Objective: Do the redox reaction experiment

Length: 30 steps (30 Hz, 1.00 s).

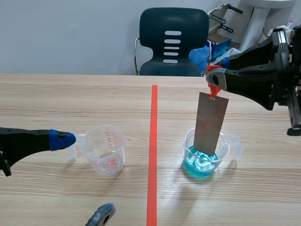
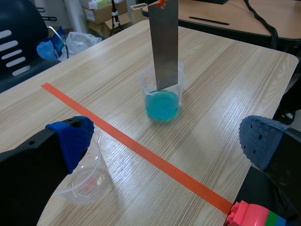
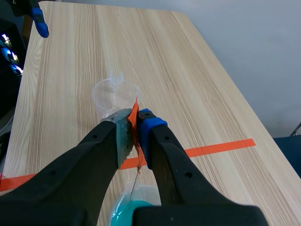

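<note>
Plate [image 1: 211,123] hung in the right beaker [image 1: 206,155] of blue liquid
The right gripper [image 1: 212,77] was clamped on its orange tab [image 1: 214,89]; the left gripper [image 2: 169,141], fingers apart, sat beside the empty left beaker [image 1: 106,149].

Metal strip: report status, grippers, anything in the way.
Right gripper shut on orange tab. Metal strip hangs from it, lower end inside blue-liquid cup. Left gripper open beside empty cup. Nothing in the way.

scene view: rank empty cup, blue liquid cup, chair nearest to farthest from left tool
1. empty cup, right beside the left tool
2. blue liquid cup, over on the right arm's side
3. chair, at the far back
</note>
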{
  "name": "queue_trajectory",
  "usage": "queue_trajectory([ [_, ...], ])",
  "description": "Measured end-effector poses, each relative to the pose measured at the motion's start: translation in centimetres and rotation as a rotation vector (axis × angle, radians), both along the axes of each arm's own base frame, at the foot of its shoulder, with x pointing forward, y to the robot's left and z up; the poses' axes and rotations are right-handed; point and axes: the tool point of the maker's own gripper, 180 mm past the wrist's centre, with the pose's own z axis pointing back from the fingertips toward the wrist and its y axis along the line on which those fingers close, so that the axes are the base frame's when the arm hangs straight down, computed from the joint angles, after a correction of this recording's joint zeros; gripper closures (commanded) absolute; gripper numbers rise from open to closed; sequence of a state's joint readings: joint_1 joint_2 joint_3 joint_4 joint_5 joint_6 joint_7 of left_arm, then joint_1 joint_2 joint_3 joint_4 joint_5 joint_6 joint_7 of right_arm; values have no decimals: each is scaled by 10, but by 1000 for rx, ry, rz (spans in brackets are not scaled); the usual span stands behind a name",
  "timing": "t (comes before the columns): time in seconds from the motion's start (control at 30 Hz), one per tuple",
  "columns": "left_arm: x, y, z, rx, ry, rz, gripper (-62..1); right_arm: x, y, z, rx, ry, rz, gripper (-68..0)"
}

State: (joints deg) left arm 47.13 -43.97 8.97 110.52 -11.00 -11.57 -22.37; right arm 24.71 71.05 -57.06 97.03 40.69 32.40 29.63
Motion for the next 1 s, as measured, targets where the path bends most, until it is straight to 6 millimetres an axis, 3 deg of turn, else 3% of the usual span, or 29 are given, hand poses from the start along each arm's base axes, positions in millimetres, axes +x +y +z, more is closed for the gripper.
queue_trajectory([
  [0.23, 0, 0, 0, 0, 0, 0, -623, -1, 4, -5, -2, 8, 1, -8],
  [1.0, 0, 0, 1, -3, -2, 0, -623, 7, -14, -71, -72, 111, -95, -8],
])
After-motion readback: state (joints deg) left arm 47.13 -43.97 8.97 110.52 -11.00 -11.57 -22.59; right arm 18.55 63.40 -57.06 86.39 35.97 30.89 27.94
